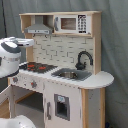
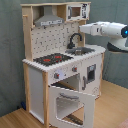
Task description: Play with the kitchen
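The kitchen [image 2: 62, 65] stands on a wooden floor [image 2: 112, 107] in front of a grey curtain [image 2: 10, 50], and in the second exterior view the white arm [image 2: 107, 31] reaches in from the second exterior view's right, level with the upper shelf, its tip out in front of the kitchen; in the first exterior view the arm [image 1: 11, 52] bulks in from the first exterior view's left, over the stove end of the table [image 1: 97, 80]. I cannot tell from either view whether the hand is wide or narrow, and nothing can be seen held in it. The toy is built of pale wood edges with white panels; its backsplash [image 1: 57, 50] is printed with a light brick pattern. The stovetop [image 2: 52, 59] is a flat black slab with red rings, and two round knobs [image 2: 63, 73] sit on the front below it. The faucet is a black hooked arch beside the sink, a shallow metal basin [image 1: 70, 74] sunk into the worktop; what lies in it, if anything, I cannot make out. Up top, a grey wedge-shaped hood [image 1: 39, 28] hangs over the burners, and a microwave [image 1: 72, 23] with a dark window fills the neighbouring compartment. In the second exterior view the oven door [image 2: 70, 102] hangs swung sideways and open, a white frame around a clear pane, and the cavity behind it looks dark. The counter end by the sink is rounded
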